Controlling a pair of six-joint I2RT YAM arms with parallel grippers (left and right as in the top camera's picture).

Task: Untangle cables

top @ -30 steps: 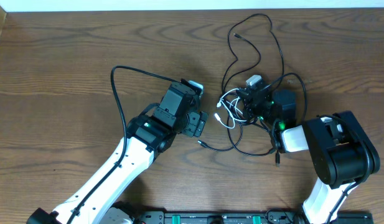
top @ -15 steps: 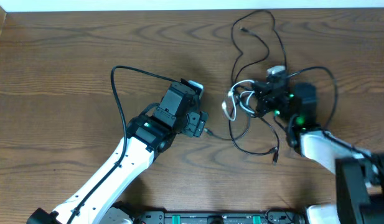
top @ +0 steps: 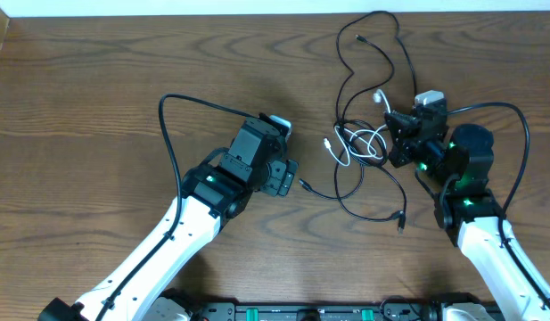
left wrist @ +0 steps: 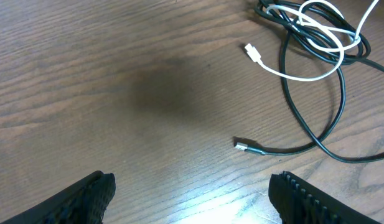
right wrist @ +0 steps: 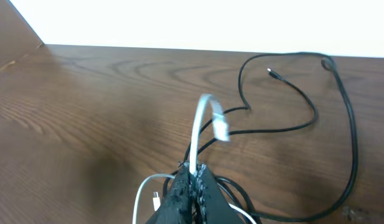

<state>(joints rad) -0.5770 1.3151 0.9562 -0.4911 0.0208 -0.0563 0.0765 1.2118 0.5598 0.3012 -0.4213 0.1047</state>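
Dark brown, wood-grained tabletop (top: 78, 89) fills the overhead view, smooth and faintly glossy. The tangle sits right of centre: thin black cords (top: 359, 192) that loop loosely and trail up toward the top edge, with a short white cord (top: 368, 143) coiled through their crossing.

The right gripper (top: 399, 138) is on the tangle's right side, with its fingers pressed together on the short white cord. In the right wrist view that cord arches stiffly upward from the pinch to a small white plug (right wrist: 220, 128).

The left gripper (top: 290, 176) hangs at mid-frame with its fingers spread wide and nothing between them. Just to its right lies a slim black plug end (left wrist: 241, 146), metal-tipped and flat on the wood. Its cord runs away rightward, roughly level across the frame, before curving up into the knot.

The left arm is plainly the nearer one to this free end. A pull leftward along that axis looks like the likeliest way to draw a black strand clear.
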